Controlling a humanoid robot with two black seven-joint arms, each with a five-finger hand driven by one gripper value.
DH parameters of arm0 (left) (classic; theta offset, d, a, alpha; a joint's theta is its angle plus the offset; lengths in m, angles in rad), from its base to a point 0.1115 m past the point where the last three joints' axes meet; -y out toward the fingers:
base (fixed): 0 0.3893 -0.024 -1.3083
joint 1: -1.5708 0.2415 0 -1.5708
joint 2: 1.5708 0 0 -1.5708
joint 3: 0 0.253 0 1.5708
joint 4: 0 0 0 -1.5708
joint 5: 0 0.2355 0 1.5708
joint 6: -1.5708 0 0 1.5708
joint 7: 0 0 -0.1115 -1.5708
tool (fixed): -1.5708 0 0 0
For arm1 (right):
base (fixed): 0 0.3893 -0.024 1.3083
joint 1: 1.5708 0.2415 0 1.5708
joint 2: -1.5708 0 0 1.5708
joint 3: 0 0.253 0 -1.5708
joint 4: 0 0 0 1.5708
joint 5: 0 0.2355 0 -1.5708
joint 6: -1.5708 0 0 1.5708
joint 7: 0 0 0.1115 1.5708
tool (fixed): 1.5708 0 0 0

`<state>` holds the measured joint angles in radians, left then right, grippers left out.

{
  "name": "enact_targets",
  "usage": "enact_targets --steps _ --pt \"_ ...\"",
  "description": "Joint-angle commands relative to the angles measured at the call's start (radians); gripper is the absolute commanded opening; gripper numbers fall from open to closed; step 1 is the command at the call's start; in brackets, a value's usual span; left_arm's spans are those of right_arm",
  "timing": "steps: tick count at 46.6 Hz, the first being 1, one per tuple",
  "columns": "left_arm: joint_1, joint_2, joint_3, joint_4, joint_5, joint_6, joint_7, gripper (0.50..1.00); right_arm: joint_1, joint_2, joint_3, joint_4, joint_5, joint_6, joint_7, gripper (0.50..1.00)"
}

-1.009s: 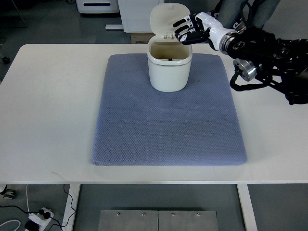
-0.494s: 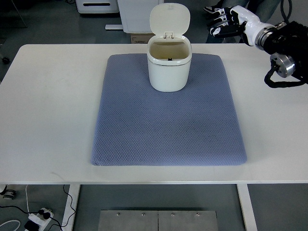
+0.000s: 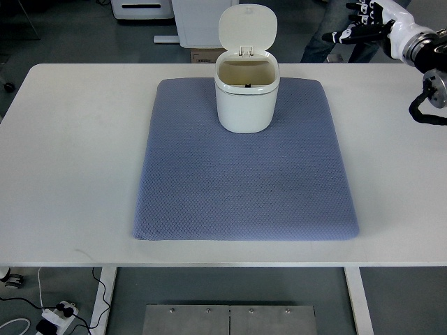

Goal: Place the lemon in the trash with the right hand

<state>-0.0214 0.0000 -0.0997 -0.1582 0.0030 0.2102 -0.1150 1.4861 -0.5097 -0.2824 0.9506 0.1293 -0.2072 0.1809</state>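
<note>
- Fingers of the right hand (image 3: pixel 363 19) spread loose, grasping nothing — up at the far right corner, well apart from the trash bin (image 3: pixel 245 94).
- No lemon visible on the mat (image 3: pixel 244 160); judged inside the bin, interior too dark to confirm.
- Best to retreat high, clear of the raised lid (image 3: pixel 247 26).

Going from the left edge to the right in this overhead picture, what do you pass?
Bare white table → blue-grey mat → cream trash bin with its lid up → the robot's right hand, empty, top right.
</note>
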Motion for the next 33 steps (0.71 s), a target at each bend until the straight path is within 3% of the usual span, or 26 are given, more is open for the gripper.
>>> enact_targets --steps 1,33 --pt "0.0 0.0 0.0 0.0 0.002 0.0 0.0 1.0 -0.03 -0.012 0.043 -0.001 0.0 0.0 0.0 0.998" --pt "0.0 0.0 0.0 0.0 0.0 0.0 0.0 1.0 -0.326 -0.009 0.496 -0.026 -0.003 0.002 -0.011 1.0"
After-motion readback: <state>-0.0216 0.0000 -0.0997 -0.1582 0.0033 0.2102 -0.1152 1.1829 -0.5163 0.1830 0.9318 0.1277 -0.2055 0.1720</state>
